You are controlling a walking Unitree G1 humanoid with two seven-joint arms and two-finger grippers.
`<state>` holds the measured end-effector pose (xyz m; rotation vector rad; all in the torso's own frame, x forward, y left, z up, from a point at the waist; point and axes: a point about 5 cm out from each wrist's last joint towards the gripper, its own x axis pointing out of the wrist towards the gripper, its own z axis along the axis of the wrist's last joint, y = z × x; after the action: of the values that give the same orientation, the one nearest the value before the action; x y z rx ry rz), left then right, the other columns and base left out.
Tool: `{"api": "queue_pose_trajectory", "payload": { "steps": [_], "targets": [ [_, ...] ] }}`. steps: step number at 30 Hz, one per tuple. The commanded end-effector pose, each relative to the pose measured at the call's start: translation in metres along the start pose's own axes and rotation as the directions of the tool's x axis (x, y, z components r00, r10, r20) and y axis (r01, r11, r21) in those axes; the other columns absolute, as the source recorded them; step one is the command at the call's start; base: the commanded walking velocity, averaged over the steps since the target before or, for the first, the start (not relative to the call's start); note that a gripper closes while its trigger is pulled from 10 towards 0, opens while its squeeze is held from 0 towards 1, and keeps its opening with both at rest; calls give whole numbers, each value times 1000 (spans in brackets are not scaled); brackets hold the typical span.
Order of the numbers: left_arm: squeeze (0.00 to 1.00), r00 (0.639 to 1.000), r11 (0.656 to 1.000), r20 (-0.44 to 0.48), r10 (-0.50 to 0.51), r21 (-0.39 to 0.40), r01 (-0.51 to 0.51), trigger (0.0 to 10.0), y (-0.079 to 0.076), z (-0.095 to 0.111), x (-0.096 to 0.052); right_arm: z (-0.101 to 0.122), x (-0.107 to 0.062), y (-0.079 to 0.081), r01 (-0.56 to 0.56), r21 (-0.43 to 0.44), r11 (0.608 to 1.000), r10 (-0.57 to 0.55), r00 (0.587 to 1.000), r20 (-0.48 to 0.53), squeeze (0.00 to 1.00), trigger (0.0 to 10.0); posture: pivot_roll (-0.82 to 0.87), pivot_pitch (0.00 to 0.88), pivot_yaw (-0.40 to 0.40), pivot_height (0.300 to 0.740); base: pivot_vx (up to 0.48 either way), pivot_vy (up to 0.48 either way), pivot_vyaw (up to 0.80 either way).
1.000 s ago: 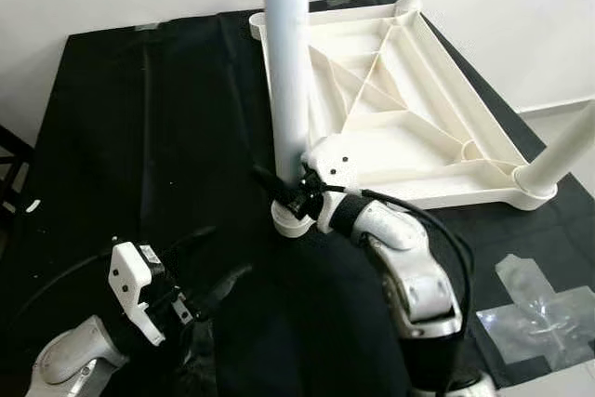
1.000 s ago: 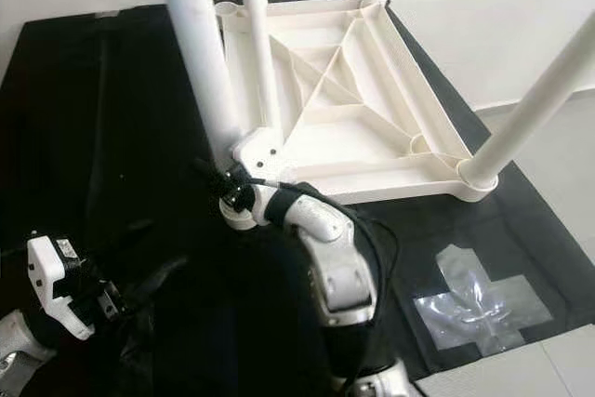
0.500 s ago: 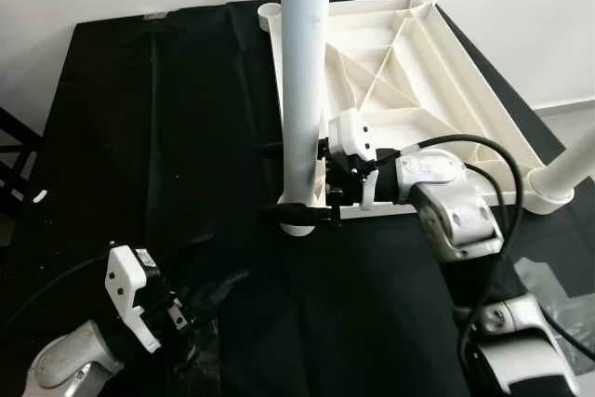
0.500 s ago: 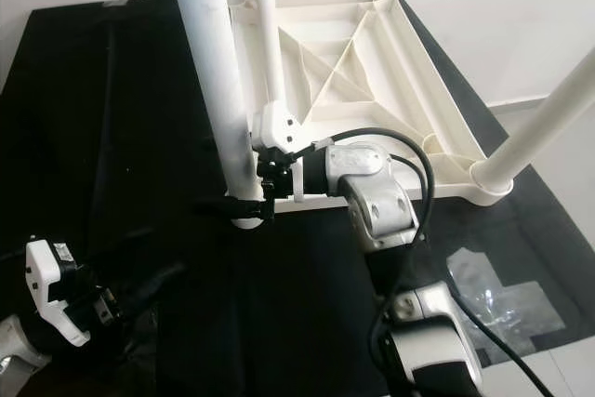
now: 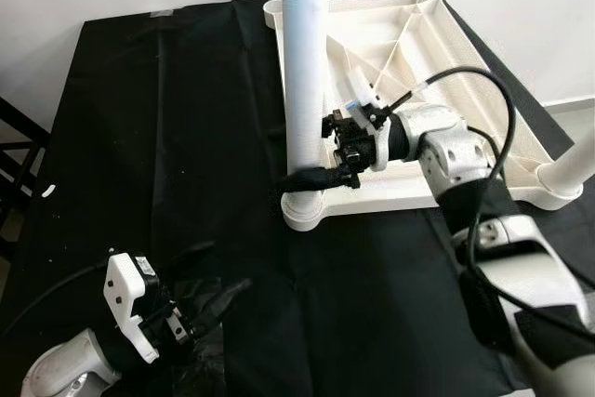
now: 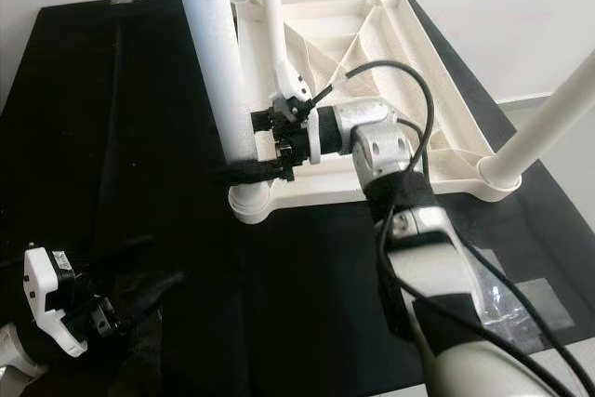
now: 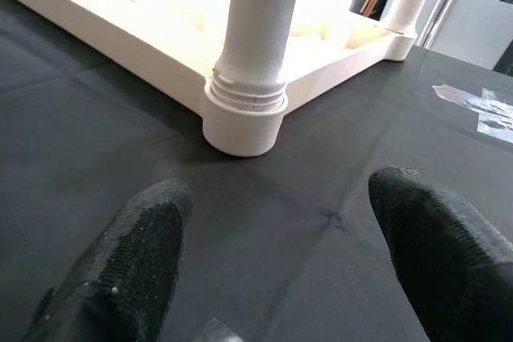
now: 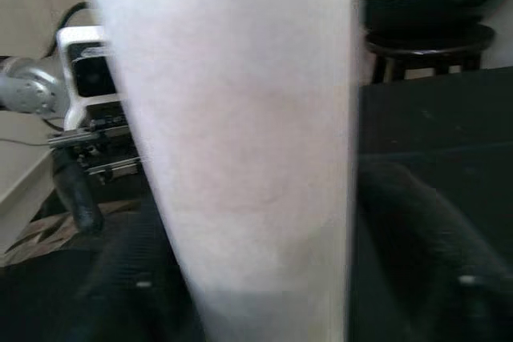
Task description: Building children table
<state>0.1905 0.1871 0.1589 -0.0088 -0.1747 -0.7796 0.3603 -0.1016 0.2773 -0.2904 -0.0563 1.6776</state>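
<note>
The right gripper (image 5: pixel 321 177) has swung round from the near side of the leg (image 5: pixel 305 72) and now reaches in from over the tabletop, black fingers set either side of the white tube just above its socket (image 5: pixel 304 212). They're open around the leg, not clamped on it, and in the right wrist view the tube stands between the two dark fingers. The leg stands upright in the near corner socket of the upturned tabletop (image 5: pixel 437 72), which lies underside-up on the black cloth (image 5: pixel 167 137). By the look of it, this leg is being turned or pressed home. Two more legs already stand at the right-hand corners, and one leg (image 6: pixel 276 20) lies loose across the ribs, its far-left socket still empty — so there's work left. Down at the near left, the left gripper (image 5: pixel 209 295) hovers low over the cloth, fingers spread wide, grasping nothing. The right arm's cable (image 5: pixel 483 109) loops over the tabletop, a possible snag.
</note>
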Motion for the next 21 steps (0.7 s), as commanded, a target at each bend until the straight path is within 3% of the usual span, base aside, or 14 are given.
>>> {"api": "queue_pose_trajectory", "payload": {
  "steps": [1, 8, 13, 14, 17, 19, 20, 21],
  "targets": [
    [0, 1000, 1000, -23, -7, -6, 7, 10000, -2, 0, -4, 1, 4, 0, -29, -13, 1000, 29, 1000, 0, 0, 0, -18, 282, -1, 740, 0, 0, 0],
    [0, 1000, 1000, -25, -11, -10, 11, 10000, -2, -1, -2, -2, 2, 0, -34, -18, 999, 34, 999, -19, 0, 0, -31, 273, -10, 740, 0, 0, 0],
    [0, 1000, 1000, -20, -10, -12, 9, 10000, -3, -2, 0, -18, -1, 7, -18, -40, 999, 16, 999, -47, 0, 0, -43, 274, -22, 740, 0, 0, 0],
    [0, 1000, 1000, -16, -8, -13, 8, 10000, -3, -2, 0, -30, 1, 14, 40, -28, 999, -42, 998, -46, 0, 0, -57, 275, -36, 740, 0, 0, 0],
    [0, 1000, 1000, -13, -8, -14, 7, 10000, -3, -2, 1, -40, 5, 20, 123, -1, 992, -123, 992, -30, 0, 0, -67, 275, -47, 740, 0, 0, 0],
    [0, 1000, 1000, -7, -6, -14, 6, 10000, -3, -1, 1, -69, 29, 37, 439, 113, 891, -439, 898, -28, 0, 0, -80, 272, -55, 740, 0, 0, 0],
    [0, 1000, 1000, -7, -6, -14, 6, 10000, -3, -1, 1, -69, 29, 37, 439, 113, 891, -439, 898, -28, 0, 0, -80, 272, -55, 740, 0, 0, 0],
    [0, 1000, 1000, -1, -9, -14, 9, 10000, -2, -1, 2, -86, 51, 65, 613, 155, 775, -609, 789, -75, 0, 0, -123, 285, -28, 740, 0, 0, 0]
  ]
}}
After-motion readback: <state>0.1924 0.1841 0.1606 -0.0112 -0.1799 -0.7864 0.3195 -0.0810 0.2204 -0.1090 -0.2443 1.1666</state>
